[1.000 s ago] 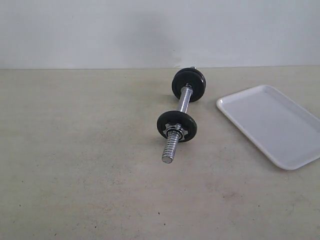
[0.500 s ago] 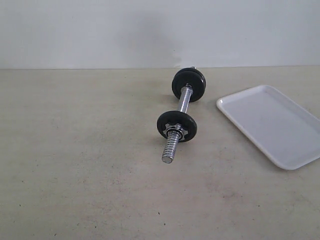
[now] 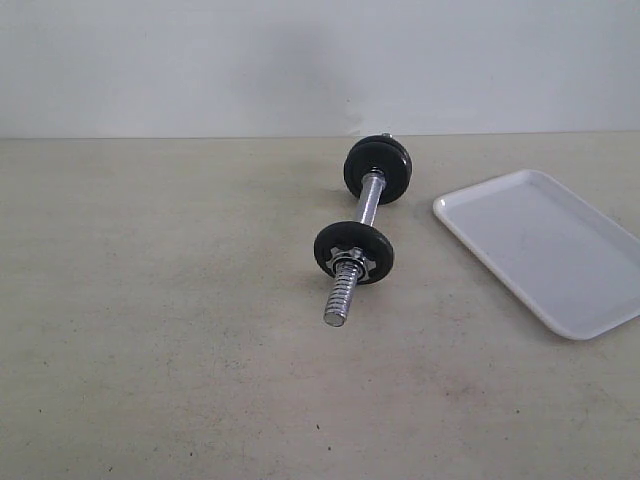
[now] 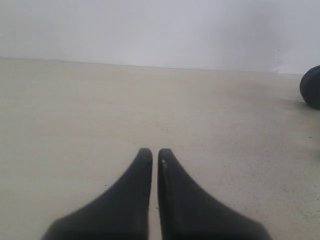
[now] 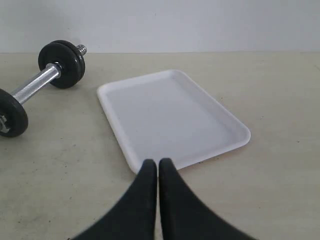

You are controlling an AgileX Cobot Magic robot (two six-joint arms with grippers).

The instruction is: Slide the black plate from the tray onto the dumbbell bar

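Observation:
The white tray [image 3: 540,245] lies at the right with nothing in it, which the right wrist view of the tray [image 5: 170,115] confirms. The dumbbell bar [image 3: 369,200] rests on the table to its left. Its near end carries a black disc [image 3: 353,252] backed by a chrome star nut [image 3: 350,265]. Two black discs [image 3: 378,172] sit side by side on the far end, and the outer one looks like the black plate [image 5: 79,59], with bare thread beyond it. My right gripper [image 5: 158,162] is shut and empty at the tray's near corner. My left gripper [image 4: 151,152] is shut over bare table.
A pale wall [image 3: 320,60] closes the table's far edge. The beige tabletop [image 3: 150,330] stretches to the left and front of the dumbbell. Neither arm shows in the exterior view. A black disc edge [image 4: 312,87] shows in the left wrist view.

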